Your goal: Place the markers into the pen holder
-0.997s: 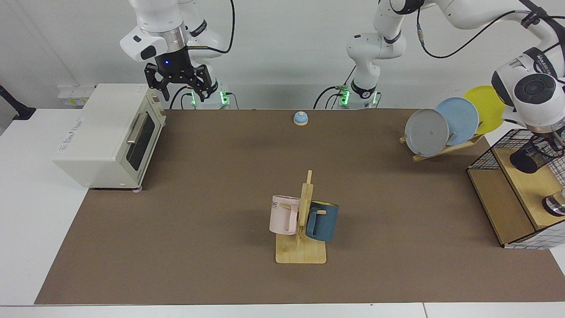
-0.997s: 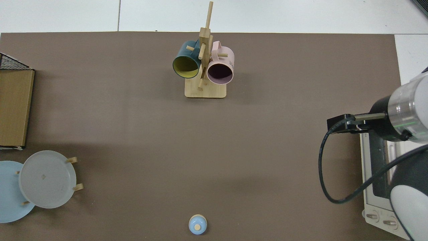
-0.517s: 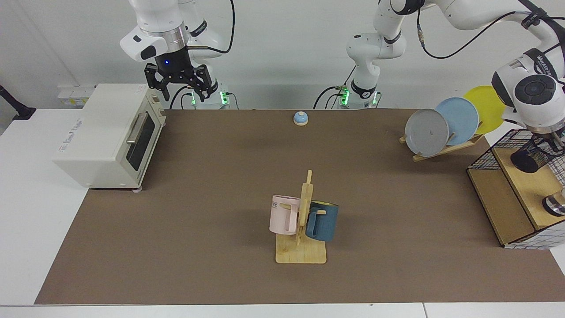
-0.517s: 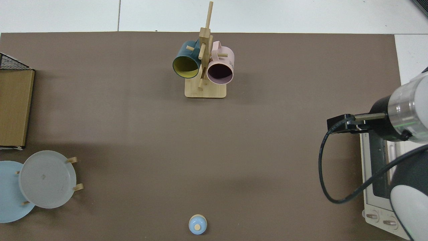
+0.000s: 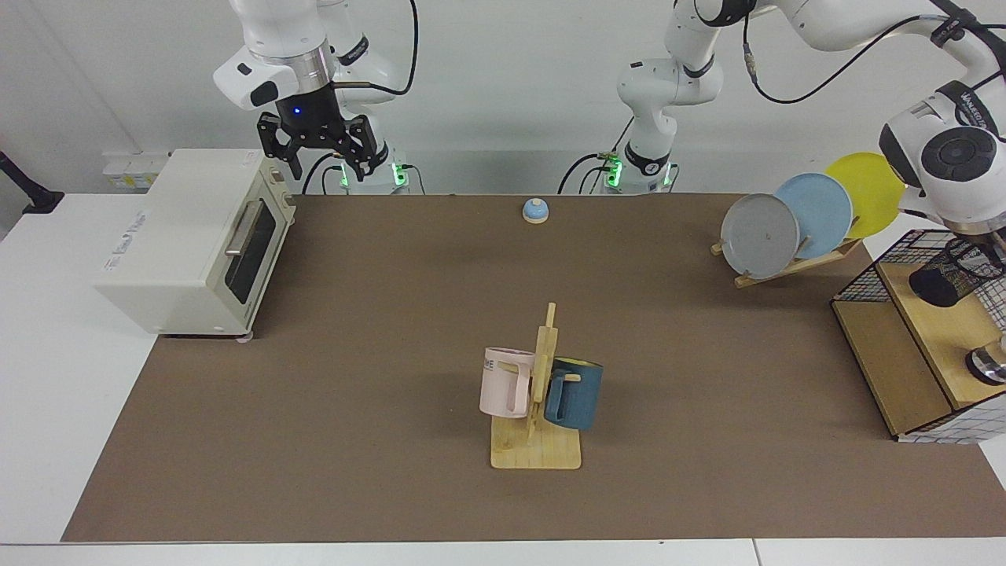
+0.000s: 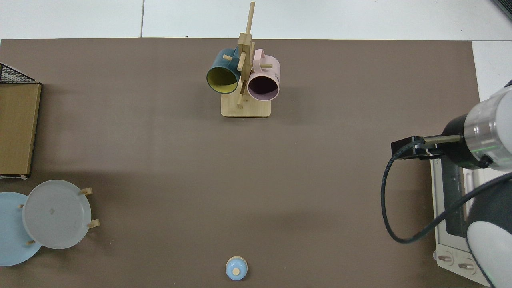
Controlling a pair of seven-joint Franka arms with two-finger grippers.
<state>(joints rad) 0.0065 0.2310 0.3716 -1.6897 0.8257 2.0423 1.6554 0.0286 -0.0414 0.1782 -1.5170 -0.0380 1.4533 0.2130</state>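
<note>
A: Only the facing view shows the pen holder (image 5: 960, 271); it sits on the shelf (image 5: 943, 330) under the left gripper (image 5: 982, 240), whose fingers I cannot tell; no marker is visible.

B: Right gripper (image 5: 318, 149) waits above the toaster oven (image 5: 196, 244), fingers spread, empty; two mugs (image 6: 222, 72), three plates (image 5: 761, 234); the left wrist sits slightly further right than before.

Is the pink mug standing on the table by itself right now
No, the pink mug hangs by its handle on the wooden mug rack, beside the dark blue mug.
</note>
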